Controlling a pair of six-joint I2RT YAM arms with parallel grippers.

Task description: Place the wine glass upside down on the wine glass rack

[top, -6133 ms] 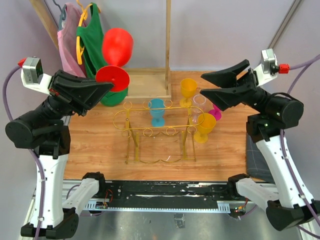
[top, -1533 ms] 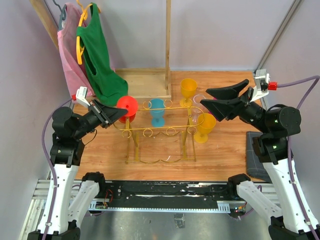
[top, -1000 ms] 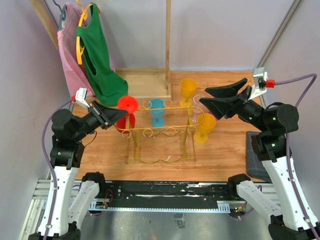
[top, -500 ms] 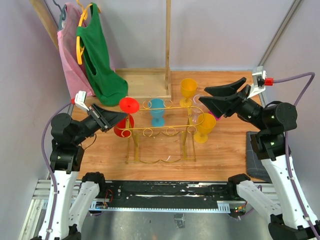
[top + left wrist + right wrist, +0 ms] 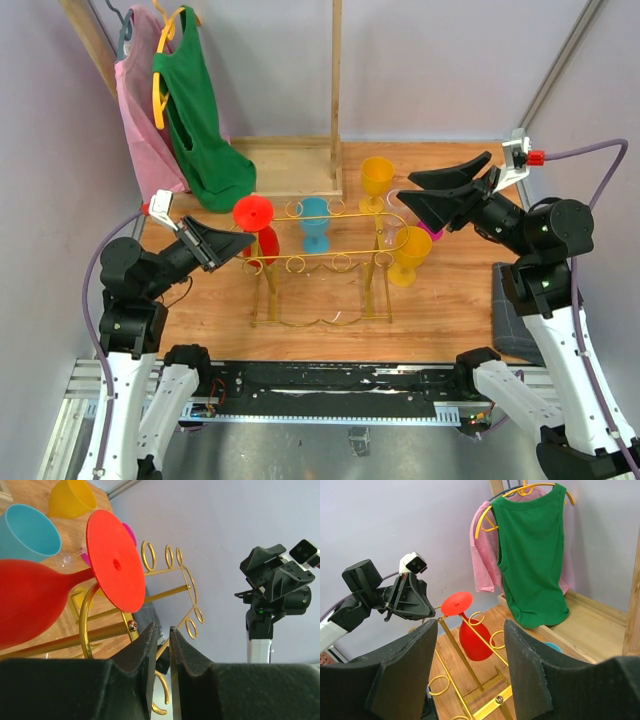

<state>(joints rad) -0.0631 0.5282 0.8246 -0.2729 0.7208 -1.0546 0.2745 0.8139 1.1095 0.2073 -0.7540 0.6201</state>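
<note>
The gold wine glass rack (image 5: 310,254) stands mid-table. A red wine glass (image 5: 265,243) hangs upside down at its left end, foot above the wire and bowl below. My left gripper (image 5: 238,243) sits just left of the glass, apart from it. In the left wrist view its jaws (image 5: 162,626) are open by a narrow slit with nothing between them; the red glass (image 5: 25,597) and rack (image 5: 170,592) lie ahead. My right gripper (image 5: 408,195) hovers open over the rack's right end, holding nothing. Its wrist view looks between the open fingers (image 5: 470,625) at the red glass (image 5: 472,637) on the rack (image 5: 460,652).
A blue glass (image 5: 314,220) stands behind the rack. Yellow glasses (image 5: 377,178) (image 5: 411,250) and a pink one (image 5: 430,228) crowd its right end. A green top (image 5: 195,110) and pink top (image 5: 135,90) hang back left beside a wooden post (image 5: 335,90). A dark mat (image 5: 505,310) lies right.
The left arm has sunk lower, leaving the red glass hanging on the rack; the bowl swung slightly right. The right arm has sunk a little.
</note>
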